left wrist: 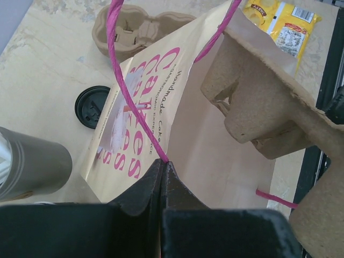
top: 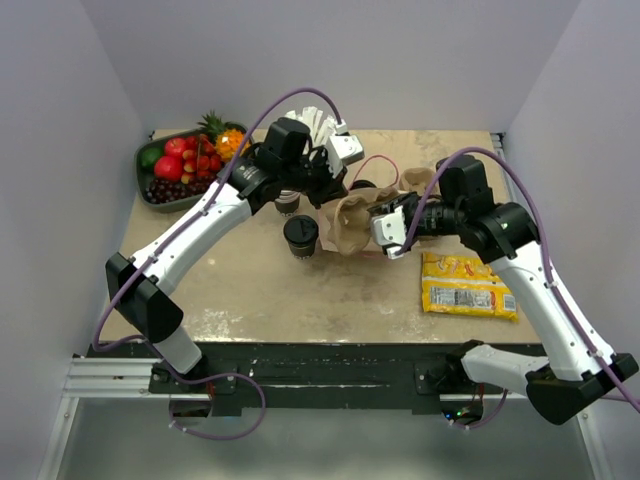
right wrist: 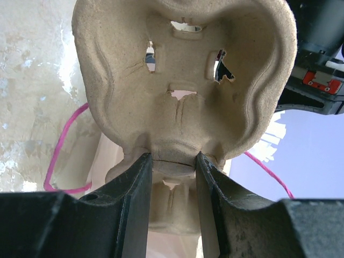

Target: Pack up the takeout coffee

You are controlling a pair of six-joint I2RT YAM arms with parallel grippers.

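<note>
Two grips: left gripper (left wrist: pixel 163 161) pinched tight on the bag handle (left wrist: pixel 111 32), right gripper (right wrist: pixel 173 158) part-open, clamping the cup carrier (right wrist: pixel 183 59); the carrier should descend centred and level.

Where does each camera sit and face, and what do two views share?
Top external: above, behind the bases, facing down at the table; left arm, right arm show.
Left wrist: facing down at the paper bag; left gripper shut on its pink handle.
Right wrist: facing the cup carrier; right gripper holds it.
Shared: left wrist and top see the paper bag.
</note>
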